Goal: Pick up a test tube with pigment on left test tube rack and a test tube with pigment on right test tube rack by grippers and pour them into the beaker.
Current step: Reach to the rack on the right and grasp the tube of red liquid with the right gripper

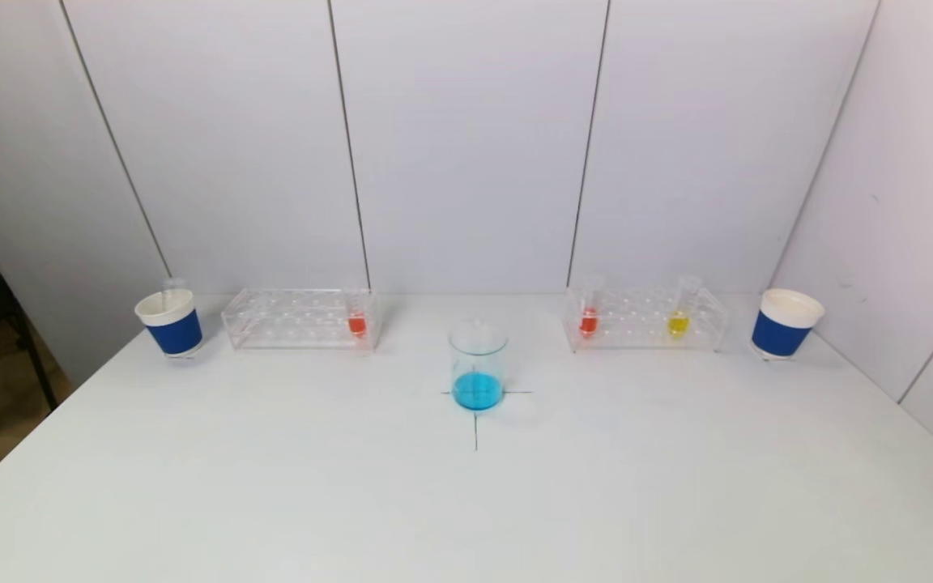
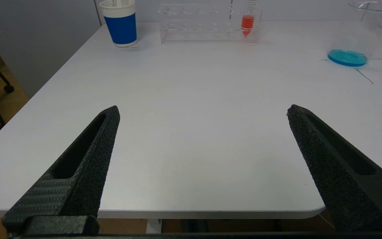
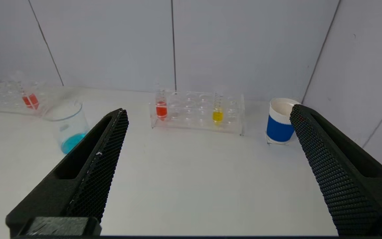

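Note:
A glass beaker (image 1: 478,364) holding blue liquid stands at the table's middle on a black cross mark. The left clear rack (image 1: 300,319) holds one tube of orange-red pigment (image 1: 357,322) at its right end. The right clear rack (image 1: 645,320) holds a red tube (image 1: 589,320) and a yellow tube (image 1: 679,321). Neither gripper shows in the head view. My left gripper (image 2: 203,111) is open and empty, back at the table's near edge, far from the left rack (image 2: 207,23). My right gripper (image 3: 208,112) is open and empty, facing the right rack (image 3: 197,111) from a distance.
A blue-and-white paper cup (image 1: 171,321) stands left of the left rack with an empty tube in it. A second such cup (image 1: 785,322) stands right of the right rack. White wall panels close the back and right side. The table's left edge drops to the floor.

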`<action>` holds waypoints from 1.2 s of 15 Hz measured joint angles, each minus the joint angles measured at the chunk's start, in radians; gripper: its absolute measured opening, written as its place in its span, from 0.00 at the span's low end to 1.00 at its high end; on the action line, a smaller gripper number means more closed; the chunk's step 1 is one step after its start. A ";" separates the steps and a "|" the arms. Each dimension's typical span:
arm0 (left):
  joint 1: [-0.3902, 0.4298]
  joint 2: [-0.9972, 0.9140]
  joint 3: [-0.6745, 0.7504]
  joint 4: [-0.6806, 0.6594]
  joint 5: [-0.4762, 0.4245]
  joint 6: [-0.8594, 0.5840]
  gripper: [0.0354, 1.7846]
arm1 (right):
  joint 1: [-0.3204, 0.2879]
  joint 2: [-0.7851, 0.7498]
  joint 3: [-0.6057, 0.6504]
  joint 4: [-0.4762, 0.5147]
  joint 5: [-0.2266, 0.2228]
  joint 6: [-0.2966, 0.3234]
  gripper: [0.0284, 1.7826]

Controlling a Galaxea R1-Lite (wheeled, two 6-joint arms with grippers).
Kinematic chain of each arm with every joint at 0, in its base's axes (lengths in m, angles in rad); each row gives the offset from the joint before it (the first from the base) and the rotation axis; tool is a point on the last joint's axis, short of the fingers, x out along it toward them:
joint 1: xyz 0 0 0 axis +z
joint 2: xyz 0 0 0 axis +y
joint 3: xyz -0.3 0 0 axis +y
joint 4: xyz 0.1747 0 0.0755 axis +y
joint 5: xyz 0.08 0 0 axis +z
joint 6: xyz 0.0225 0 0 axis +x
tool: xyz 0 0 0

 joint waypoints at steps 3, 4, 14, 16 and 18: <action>-0.001 0.000 0.000 0.000 0.000 0.000 0.99 | 0.100 0.276 -0.098 -0.150 -0.097 0.003 0.99; -0.001 0.000 0.000 0.000 0.000 0.000 0.99 | 0.151 0.363 -0.124 -0.208 -0.148 0.004 0.99; -0.001 0.000 0.000 0.000 0.000 0.000 0.99 | 0.430 0.991 -0.263 -0.716 -0.511 0.031 0.99; -0.001 0.001 0.000 0.000 0.000 0.000 0.99 | 0.434 1.072 -0.281 -0.770 -0.529 0.037 0.99; 0.000 0.001 0.000 0.000 0.000 0.000 0.99 | 0.435 1.142 -0.297 -0.810 -0.537 0.042 0.99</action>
